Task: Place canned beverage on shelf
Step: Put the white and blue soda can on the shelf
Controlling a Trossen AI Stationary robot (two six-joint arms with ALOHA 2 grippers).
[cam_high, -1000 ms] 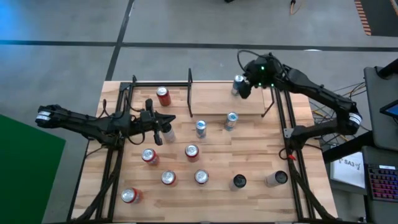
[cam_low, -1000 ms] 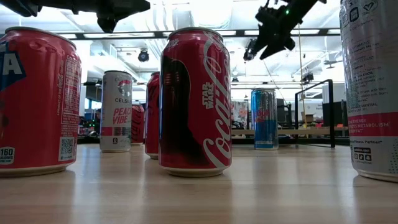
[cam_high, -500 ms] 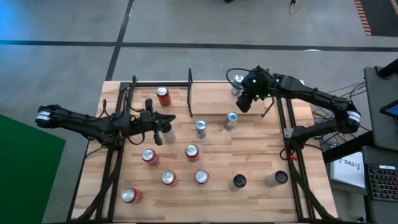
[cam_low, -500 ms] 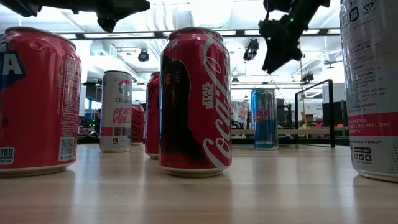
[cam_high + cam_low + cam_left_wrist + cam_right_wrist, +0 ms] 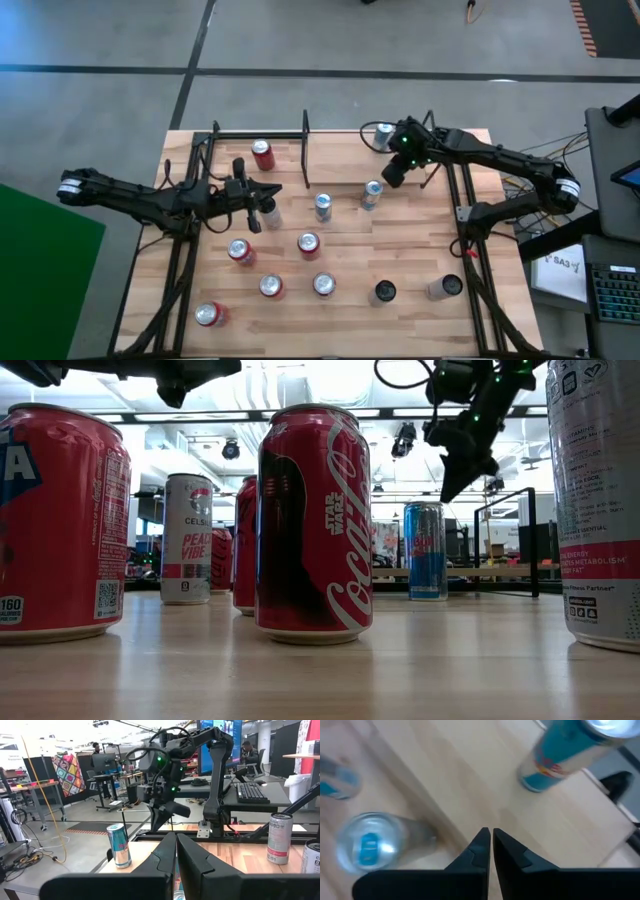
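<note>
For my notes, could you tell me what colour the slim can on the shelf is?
Blue and silver slim can, clearest in left wrist view.

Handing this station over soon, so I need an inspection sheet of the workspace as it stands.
Surface: plank table, no spills seen.
Job's things: shelf holds a blue can.
Clutter: about ten loose cans upright on the table.
Grippers: right gripper shut, empty, raised by the shelf's right part; left gripper shut, empty, raised over the table's left part.
Cables: cable looped on the right arm.
Surroundings: desk with keyboard, a person beyond it.
</note>
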